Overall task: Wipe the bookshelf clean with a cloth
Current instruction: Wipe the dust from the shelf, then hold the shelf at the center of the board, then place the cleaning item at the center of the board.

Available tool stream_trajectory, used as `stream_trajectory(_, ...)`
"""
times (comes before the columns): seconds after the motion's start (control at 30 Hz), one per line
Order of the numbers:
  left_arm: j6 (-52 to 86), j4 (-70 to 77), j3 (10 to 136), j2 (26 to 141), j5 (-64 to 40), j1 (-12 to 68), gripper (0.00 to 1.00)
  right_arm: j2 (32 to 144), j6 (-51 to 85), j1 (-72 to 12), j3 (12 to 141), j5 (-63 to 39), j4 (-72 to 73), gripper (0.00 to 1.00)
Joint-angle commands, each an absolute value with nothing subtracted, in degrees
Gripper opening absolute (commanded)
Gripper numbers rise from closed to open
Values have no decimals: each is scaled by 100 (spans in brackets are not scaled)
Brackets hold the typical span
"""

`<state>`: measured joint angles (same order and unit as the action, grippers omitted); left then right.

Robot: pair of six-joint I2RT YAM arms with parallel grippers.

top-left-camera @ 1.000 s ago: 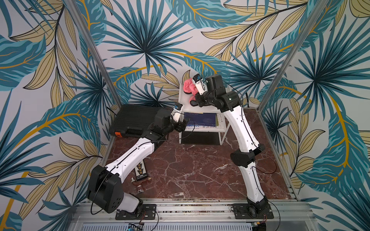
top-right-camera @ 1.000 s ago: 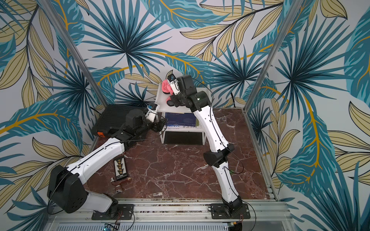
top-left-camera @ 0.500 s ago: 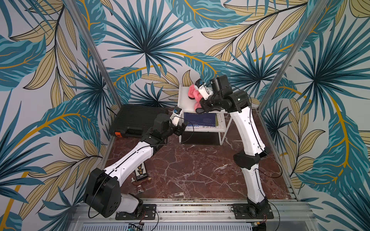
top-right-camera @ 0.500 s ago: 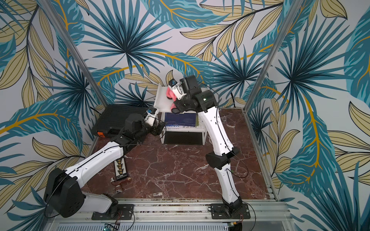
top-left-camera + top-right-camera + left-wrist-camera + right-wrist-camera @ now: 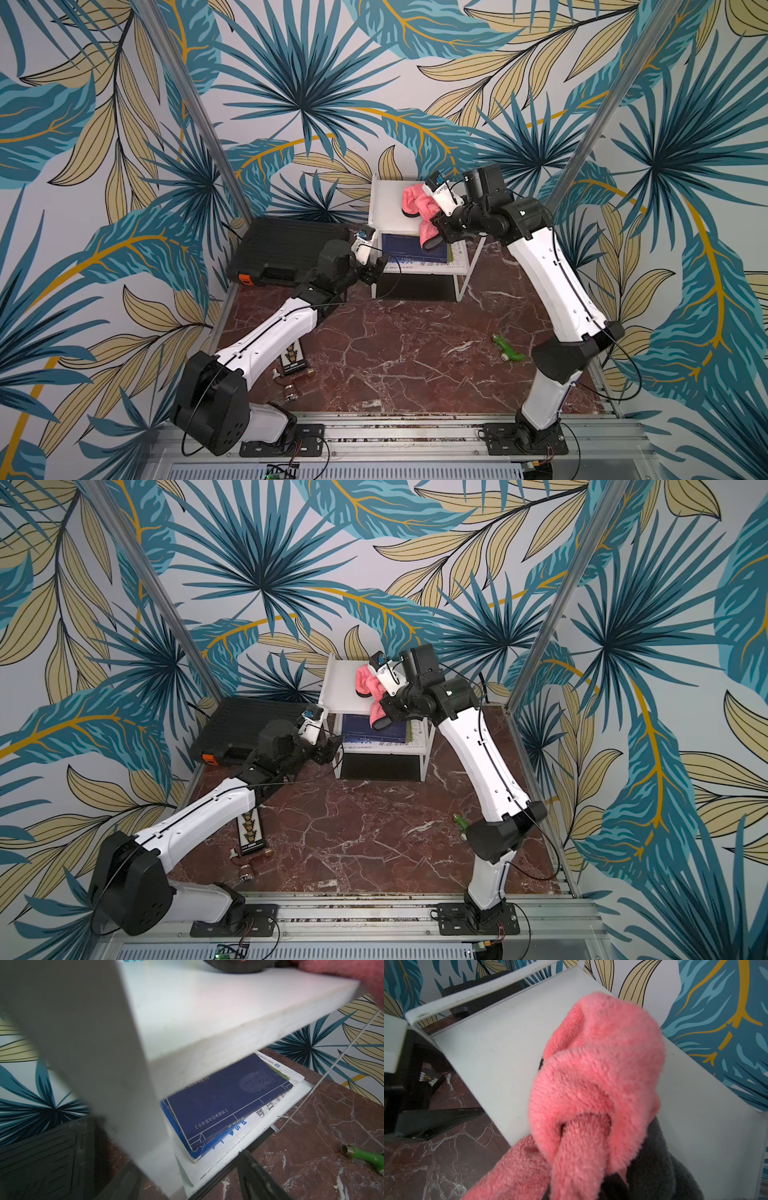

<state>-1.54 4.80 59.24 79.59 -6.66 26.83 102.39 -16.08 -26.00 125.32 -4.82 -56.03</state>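
Bookshelf [image 5: 415, 270] stood at back of bench [image 5: 395, 345], upper middle of both top views. Your right claw [image 5: 435, 222] was pinched tight on cloth [image 5: 415, 198]. Cloth lay bunched on right part of top board [image 5: 384, 203], one end hanging over front edge, above blue book [image 5: 409, 247] on level below. Your left claw [image 5: 376, 270] was spread wide round bookshelf's lower left front corner; could not tell if it touched. Black case [image 5: 286, 245] sat just left of bookshelf.

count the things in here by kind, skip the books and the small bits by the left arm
robot arms: 2
bookshelf: 1
cloth: 1
black case: 1
green nozzle: 1
total: 6
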Motion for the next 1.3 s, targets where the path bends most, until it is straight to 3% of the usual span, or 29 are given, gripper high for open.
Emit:
stream_trajectory(0.0,-111,642,5864,7766,-715,2668,73,10458,-1136,-2796,11771,-883,-5017,0)
stream_trajectory(0.2,-37,781,5847,7768,-731,2663,73,10495,-1020,-3054,11835,-1227,-4621,0)
stream_trajectory(0.33,-20,877,5966,7946,-731,2663,68,9826,-1385,-2800,11159,374,-4635,0)
stream_trajectory(0.4,-60,939,5984,7987,-700,2668,65,9164,-1330,-2369,10450,468,-4426,0)
stream_trajectory(0.5,-115,1052,5977,7977,-633,2669,58,8237,-1606,-2107,9437,-129,-4141,0)
stream_trajectory(0.67,-215,1248,5976,8017,-616,2667,49,7394,-1270,-2105,8822,-1674,-3485,0)
stream_trajectory(0.83,-390,1242,5914,7960,-372,2671,31,6183,-601,-1891,7694,-2141,-2049,0)
stream_trajectory(0.87,-390,1257,5906,7949,-372,2667,31,6002,-443,-1818,7502,-2100,-1881,0)
stream_trajectory(1.07,-390,1349,5691,7763,-372,2674,31,4479,606,-1390,5632,-45,-1308,0)
stream_trajectory(1.23,-418,1479,5462,7462,-354,2723,31,4064,949,-1037,4523,950,-1329,0)
stream_trajectory(1.27,-524,1490,5446,7431,312,2752,0,4112,942,-976,4416,1015,-1317,0)
